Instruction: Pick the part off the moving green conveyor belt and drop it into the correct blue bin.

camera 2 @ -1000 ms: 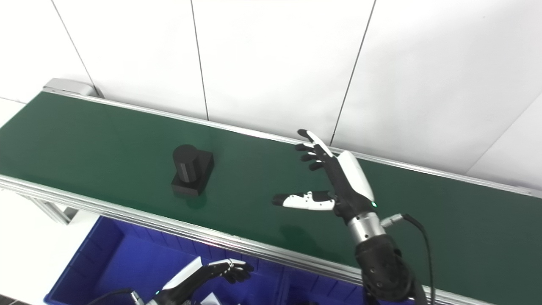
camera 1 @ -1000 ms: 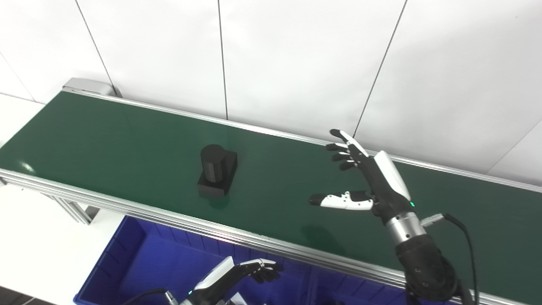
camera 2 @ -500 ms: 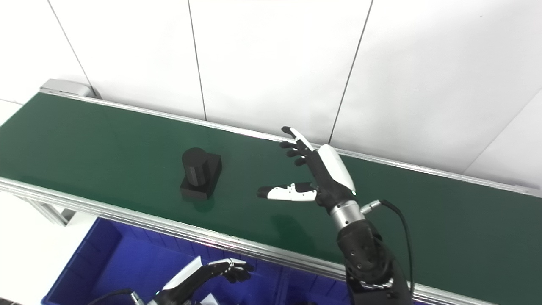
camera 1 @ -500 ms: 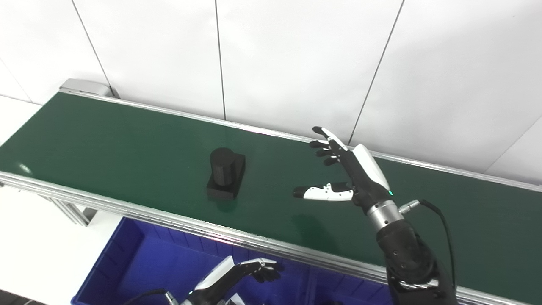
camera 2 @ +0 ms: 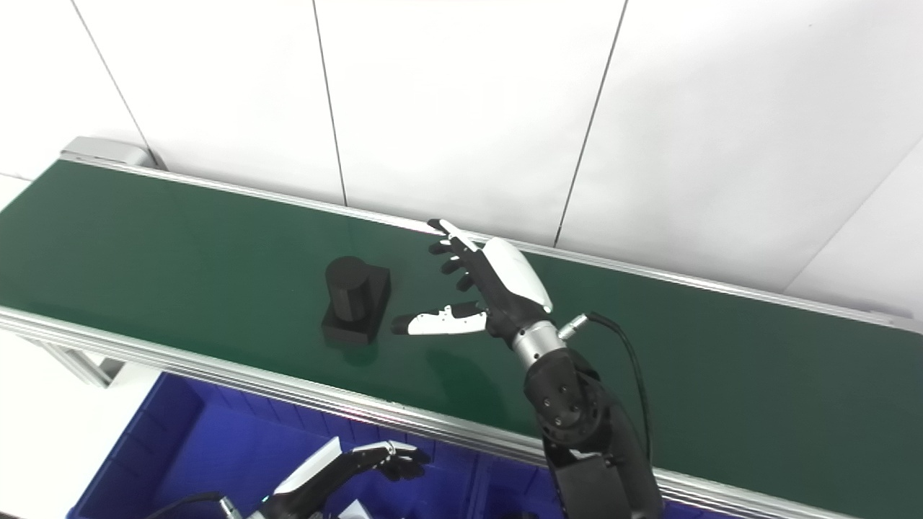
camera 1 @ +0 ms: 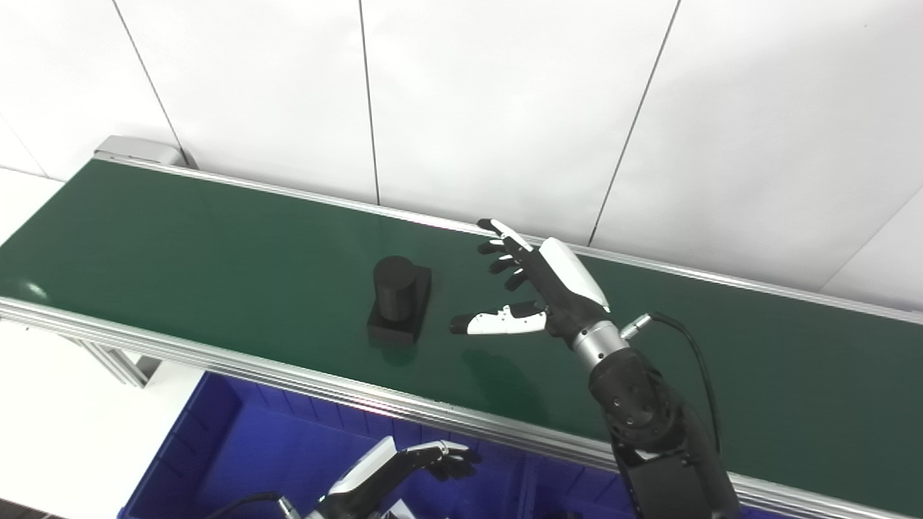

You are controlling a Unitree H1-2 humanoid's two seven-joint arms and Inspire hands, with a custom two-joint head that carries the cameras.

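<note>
Since a second ago the right hand [camera 1: 537, 299] has swept left, fingers spread and empty, to just beside the black part [camera 1: 399, 300] at belt [camera 1: 216, 245] centre; left hand [camera 1: 404, 465] idles half-curled over the blue bin [camera 1: 209, 447]; mistimed closure risks toppling the moving part.

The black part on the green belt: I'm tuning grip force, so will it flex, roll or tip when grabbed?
The black part, a cylinder on a square base, looks solid, so probably stiff. Its flat base on the green conveyor belt should stop rolling. A sideways nudge from the open right hand might tip it.
</note>
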